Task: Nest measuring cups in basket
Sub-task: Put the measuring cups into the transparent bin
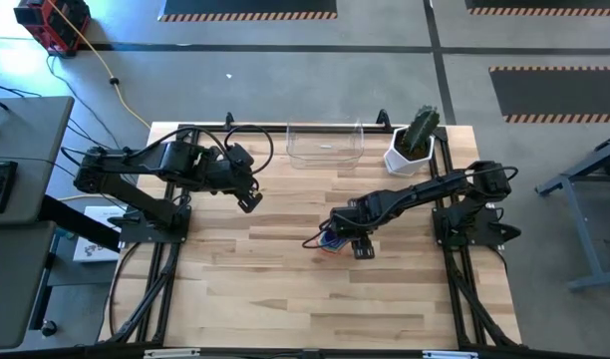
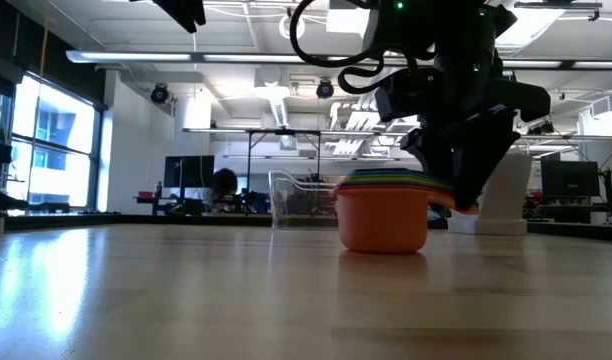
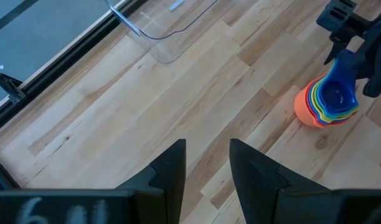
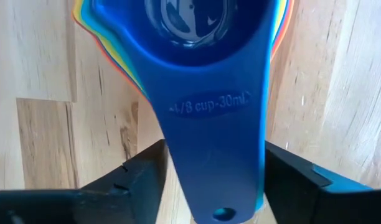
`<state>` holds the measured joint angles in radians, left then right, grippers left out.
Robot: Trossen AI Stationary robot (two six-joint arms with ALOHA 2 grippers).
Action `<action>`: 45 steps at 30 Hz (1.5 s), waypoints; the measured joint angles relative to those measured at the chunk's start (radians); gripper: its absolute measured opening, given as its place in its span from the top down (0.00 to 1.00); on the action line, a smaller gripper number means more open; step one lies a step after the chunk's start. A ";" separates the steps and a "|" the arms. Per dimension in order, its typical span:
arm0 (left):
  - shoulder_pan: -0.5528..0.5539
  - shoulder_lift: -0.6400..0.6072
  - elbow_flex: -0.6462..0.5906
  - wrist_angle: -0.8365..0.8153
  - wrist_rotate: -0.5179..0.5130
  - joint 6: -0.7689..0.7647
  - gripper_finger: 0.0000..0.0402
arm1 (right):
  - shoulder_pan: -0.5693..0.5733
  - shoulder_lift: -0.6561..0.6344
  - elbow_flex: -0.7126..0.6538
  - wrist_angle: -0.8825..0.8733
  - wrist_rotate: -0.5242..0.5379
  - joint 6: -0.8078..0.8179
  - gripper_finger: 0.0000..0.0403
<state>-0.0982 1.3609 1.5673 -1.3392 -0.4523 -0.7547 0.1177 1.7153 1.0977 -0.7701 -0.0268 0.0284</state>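
The measuring cups (image 2: 383,215) stand nested in one stack on the table's wood, the orange one at the bottom and the blue one (image 4: 184,25) on top; the stack also shows in the left wrist view (image 3: 324,102). My right gripper (image 4: 214,180) is above the stack's handles, right of the table's middle (image 1: 337,242), its fingers closing in on them. The clear basket (image 1: 325,145) stands empty at the far edge. My left gripper (image 3: 207,168) hangs open, high over the table's left half (image 1: 250,199), holding nothing. My right gripper has the blue cup's flat handle (image 4: 215,124) between its two fingers, one beside each long edge, near the handle's free end. The fingers point down from above and lie across the handle. The stack stays upright, its orange base (image 2: 381,235) on the table.
A white pot with a green cactus (image 1: 413,145) stands just right of the basket at the far edge. Bare wood lies between the stack and the basket (image 3: 159,31) and across the near half of the table.
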 joint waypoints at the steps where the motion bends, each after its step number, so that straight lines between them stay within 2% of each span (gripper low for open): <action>1: 0.000 0.000 0.000 0.000 0.000 0.000 0.71 | 0.000 0.000 0.000 0.000 0.000 0.000 0.44; 7: 0.000 0.000 0.000 0.000 0.000 0.000 0.71 | 0.000 0.000 0.000 0.000 -0.001 0.001 0.58; 14: 0.000 0.000 0.000 0.000 0.000 0.000 0.71 | 0.000 0.000 0.000 0.000 -0.008 0.060 0.67; 23: 0.000 0.000 0.000 -0.001 0.000 0.000 0.71 | 0.001 -0.001 0.000 0.001 -0.004 0.155 0.70; 41: 0.000 0.000 0.000 -0.002 0.000 0.033 0.71 | 0.000 -0.002 0.000 0.014 0.004 0.158 0.70; 45: 0.000 0.000 0.000 -0.002 0.000 0.033 0.71 | 0.000 -0.002 0.000 0.022 0.039 0.177 0.70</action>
<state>-0.0984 1.3609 1.5673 -1.3407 -0.4522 -0.7213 0.1176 1.7138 1.0977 -0.7476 0.0123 0.2053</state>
